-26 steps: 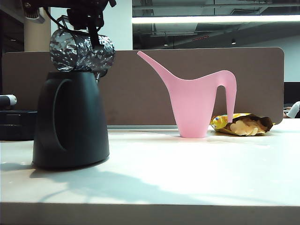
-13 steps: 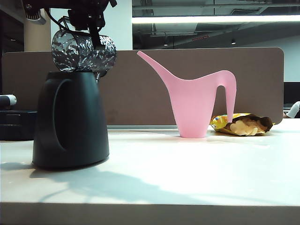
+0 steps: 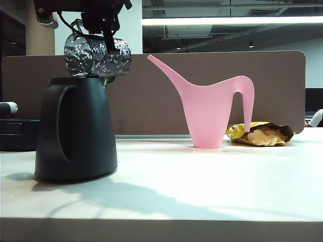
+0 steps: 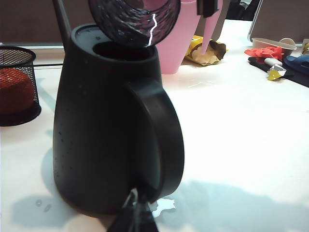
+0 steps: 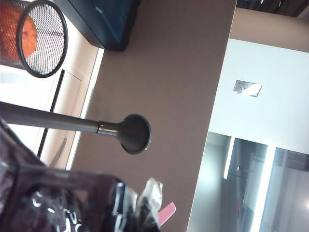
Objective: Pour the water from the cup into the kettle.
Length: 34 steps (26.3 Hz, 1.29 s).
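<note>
My right gripper (image 3: 103, 27) is clamped on the cup (image 3: 97, 56), axis level, mouth over the kettle (image 3: 75, 128) opening. My left gripper (image 4: 135, 217), nearly closed and empty, hangs low beside the kettle.

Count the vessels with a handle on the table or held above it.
3: matte black plastic kettle at left; dark purple bumpy cup tipped above it; tall pink long-spouted watering can behind, middle. Others may be hidden.

We see the cup (image 3: 97, 56) above the kettle (image 3: 75, 132), left of the watering can (image 3: 212, 108) (snack bag (image 3: 260, 133) behind).
</note>
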Each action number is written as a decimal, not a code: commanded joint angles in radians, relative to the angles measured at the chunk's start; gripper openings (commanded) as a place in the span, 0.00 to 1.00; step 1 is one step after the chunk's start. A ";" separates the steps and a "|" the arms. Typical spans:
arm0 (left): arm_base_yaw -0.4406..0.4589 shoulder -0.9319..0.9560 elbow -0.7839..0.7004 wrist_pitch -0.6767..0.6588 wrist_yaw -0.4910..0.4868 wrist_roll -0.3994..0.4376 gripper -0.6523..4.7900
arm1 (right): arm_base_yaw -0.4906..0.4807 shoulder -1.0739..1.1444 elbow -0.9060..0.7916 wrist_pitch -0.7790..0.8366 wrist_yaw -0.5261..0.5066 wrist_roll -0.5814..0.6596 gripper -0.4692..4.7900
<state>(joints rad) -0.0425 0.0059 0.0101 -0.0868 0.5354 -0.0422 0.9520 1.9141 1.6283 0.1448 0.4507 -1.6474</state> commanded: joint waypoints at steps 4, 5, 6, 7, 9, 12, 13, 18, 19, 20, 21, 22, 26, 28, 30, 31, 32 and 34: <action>0.000 0.001 0.003 0.013 0.007 0.000 0.11 | 0.004 -0.007 0.006 0.018 0.003 -0.002 0.08; 0.000 0.001 0.003 0.013 0.007 0.000 0.11 | 0.004 -0.008 0.006 0.018 0.004 -0.002 0.08; 0.000 0.001 0.003 0.013 0.007 0.000 0.11 | 0.004 -0.008 0.006 0.021 0.005 -0.001 0.08; 0.000 0.001 0.003 0.013 0.007 0.000 0.11 | 0.004 -0.010 0.006 0.026 0.006 0.008 0.08; 0.000 0.001 0.002 0.013 0.007 0.000 0.11 | 0.004 -0.017 0.006 0.024 0.008 0.050 0.08; 0.000 0.001 0.003 0.013 0.007 0.000 0.11 | 0.002 -0.039 0.006 0.025 0.024 0.081 0.08; 0.000 0.001 0.003 0.013 0.007 0.000 0.11 | 0.002 -0.047 0.006 0.027 0.027 0.083 0.08; 0.000 0.001 0.003 0.013 0.007 0.000 0.11 | -0.018 -0.113 0.006 0.038 0.053 0.185 0.08; 0.000 0.001 0.003 0.013 0.007 0.000 0.11 | -0.024 -0.130 0.006 0.033 0.056 0.218 0.08; 0.000 0.001 0.003 0.013 0.007 0.000 0.11 | -0.026 -0.144 0.006 0.030 0.061 0.248 0.08; 0.000 0.001 0.003 0.013 0.007 0.000 0.11 | -0.030 -0.177 0.006 0.023 0.075 0.327 0.08; 0.000 0.001 0.003 0.013 0.007 0.000 0.11 | -0.039 -0.200 0.006 0.012 0.074 0.371 0.08; 0.000 0.000 0.003 0.013 0.007 0.000 0.11 | -0.095 -0.306 0.006 -0.040 0.088 0.575 0.08; 0.000 0.001 0.003 0.013 0.007 0.000 0.11 | -0.149 -0.372 0.006 -0.120 0.097 0.737 0.08; 0.000 0.001 0.003 0.013 0.007 0.000 0.11 | -0.219 -0.435 0.003 -0.217 0.085 0.943 0.08; 0.000 0.001 0.003 0.013 0.007 0.000 0.11 | -0.276 -0.478 -0.008 -0.275 0.038 1.080 0.08; 0.000 0.001 0.003 0.013 0.007 0.000 0.11 | -0.304 -0.498 -0.020 -0.288 0.015 1.130 0.08; 0.000 0.001 0.003 0.013 0.007 0.000 0.11 | -0.393 -0.573 -0.100 -0.290 -0.033 1.246 0.08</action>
<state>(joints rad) -0.0425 0.0055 0.0101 -0.0868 0.5358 -0.0422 0.5850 1.3705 1.5654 -0.1394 0.4519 -0.4934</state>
